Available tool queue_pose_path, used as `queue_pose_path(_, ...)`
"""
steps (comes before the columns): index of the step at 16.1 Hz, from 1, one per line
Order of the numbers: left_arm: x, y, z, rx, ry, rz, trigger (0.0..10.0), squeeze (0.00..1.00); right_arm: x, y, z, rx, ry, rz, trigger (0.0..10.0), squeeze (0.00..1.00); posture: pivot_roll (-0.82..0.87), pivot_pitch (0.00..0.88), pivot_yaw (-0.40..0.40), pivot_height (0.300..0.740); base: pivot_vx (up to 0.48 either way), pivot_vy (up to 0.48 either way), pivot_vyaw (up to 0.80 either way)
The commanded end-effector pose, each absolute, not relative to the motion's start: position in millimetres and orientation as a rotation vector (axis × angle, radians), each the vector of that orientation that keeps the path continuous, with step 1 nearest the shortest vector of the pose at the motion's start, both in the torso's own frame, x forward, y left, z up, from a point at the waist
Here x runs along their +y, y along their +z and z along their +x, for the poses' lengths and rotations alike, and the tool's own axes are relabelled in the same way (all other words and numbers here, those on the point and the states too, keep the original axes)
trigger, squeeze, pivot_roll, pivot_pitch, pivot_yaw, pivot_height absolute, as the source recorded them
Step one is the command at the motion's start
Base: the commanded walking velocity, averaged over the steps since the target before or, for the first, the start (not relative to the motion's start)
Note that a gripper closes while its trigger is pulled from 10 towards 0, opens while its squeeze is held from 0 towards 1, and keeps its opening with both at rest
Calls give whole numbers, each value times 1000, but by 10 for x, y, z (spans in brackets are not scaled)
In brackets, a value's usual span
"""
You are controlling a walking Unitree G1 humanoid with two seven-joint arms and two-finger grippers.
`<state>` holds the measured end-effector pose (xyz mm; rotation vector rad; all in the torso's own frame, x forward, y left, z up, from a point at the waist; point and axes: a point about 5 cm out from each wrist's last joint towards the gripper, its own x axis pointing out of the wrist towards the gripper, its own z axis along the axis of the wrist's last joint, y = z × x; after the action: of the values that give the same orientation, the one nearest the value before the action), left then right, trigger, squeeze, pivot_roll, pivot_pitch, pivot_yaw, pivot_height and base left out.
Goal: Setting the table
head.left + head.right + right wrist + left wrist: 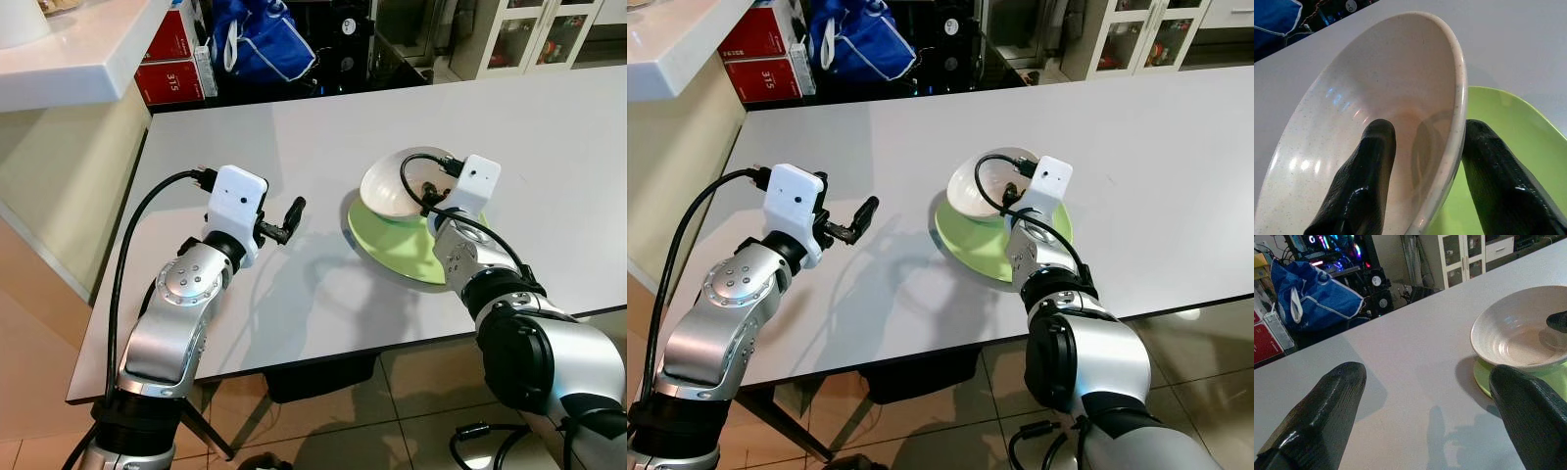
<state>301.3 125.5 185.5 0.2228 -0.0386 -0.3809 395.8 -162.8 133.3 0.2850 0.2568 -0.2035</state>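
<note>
Grey matt tabletop (294, 127), rectangular, with tiled floor below its near edge and a white counter (69, 59) beyond its left edge.

Left eye view: red cardboard boxes (174, 61) and a blue fabric bag (257, 41) stand past the far edge. One round lime-green flat plate (402, 253) lies near the near edge, toward the right end. One speckled white ceramic bowl (392, 191) sits on the plate's far-left part, tilted, its mouth facing up and toward the near-right. The right gripper (428, 188) reaches in over the bowl's near-right rim. The left gripper (286, 223) hangs above bare tabletop left of the plate, well apart from it, pointing toward the table's far edge.

Right eye view: same layout; white cabinets with glass doors (1146, 34) at the far right of the room.

Left wrist view: two black fingers (1327, 411) stand wide apart with nothing between them; beyond, the bowl rests on the green plate, a black fingertip showing inside it.

Right wrist view: the jaws straddle the bowl's rim, one finger (1366, 171) inside clear of the inner wall, the other outside over the plate, not closed onto the wall. The bowl's rim slants, its low side toward the plate.
</note>
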Motion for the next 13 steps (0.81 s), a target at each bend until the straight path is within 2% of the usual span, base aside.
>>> queue_pose_path(1,1253,1897,3023,-57,-378,238,10000,0,-1610,1415,3992,235,-199,311,10000,24,163,0,55,740,0,0,0)
queue_pose_path(2,1249,1897,3022,-57,-381,239,10000,0,-1624,1386,3981,245,-205,341,10000,1000,163,0,55,740,0,0,0)
queue_pose_path(13,1264,1907,3009,-57,-384,250,10000,0,-1676,1132,3870,354,-278,426,10000,1000,172,0,58,740,0,0,0)
